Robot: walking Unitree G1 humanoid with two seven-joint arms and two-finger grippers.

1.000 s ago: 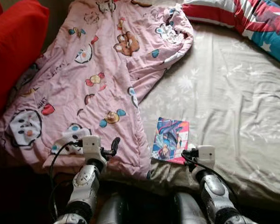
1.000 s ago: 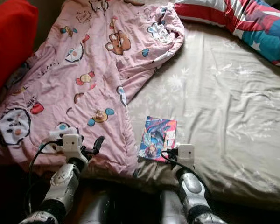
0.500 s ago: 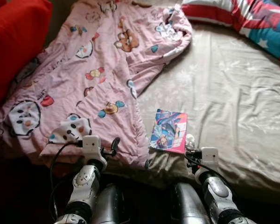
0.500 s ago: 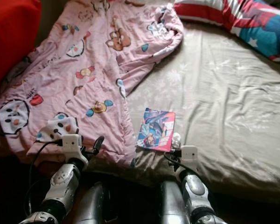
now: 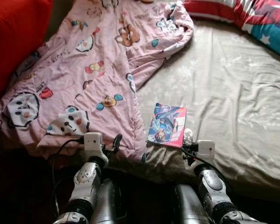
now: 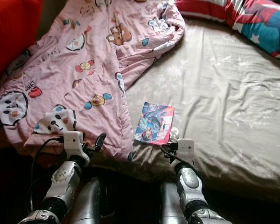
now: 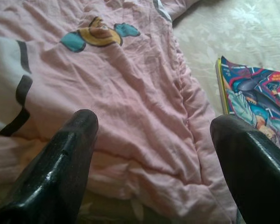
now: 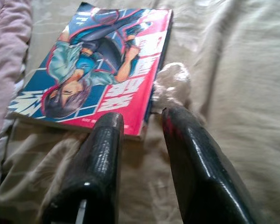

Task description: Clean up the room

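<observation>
A colourful comic book point(image 5: 167, 124) lies flat on the beige bed sheet point(image 5: 233, 102), beside the edge of a rumpled pink cartoon-print blanket point(image 5: 88, 79). A small crumpled whitish scrap point(image 8: 171, 81) rests against the book's near right corner. My right gripper point(image 8: 143, 116) hovers low just short of that corner, its fingers a little apart with nothing between them. My left gripper point(image 7: 154, 121) is open wide over the blanket's near edge, holding nothing; in the left eye view it point(image 5: 113, 142) sits at the bed's front edge.
A red cushion point(image 5: 14, 32) fills the far left. A red, white and blue pillow point(image 5: 252, 16) lies at the back right. The right half of the sheet is bare. The bed's front edge drops into dark shadow by my legs point(image 5: 107, 205).
The camera has pulled back slightly. The right gripper now sits just short of the book's corner, and the whitish scrap beside it has come into sight. More of the blanket's panda corner shows.
</observation>
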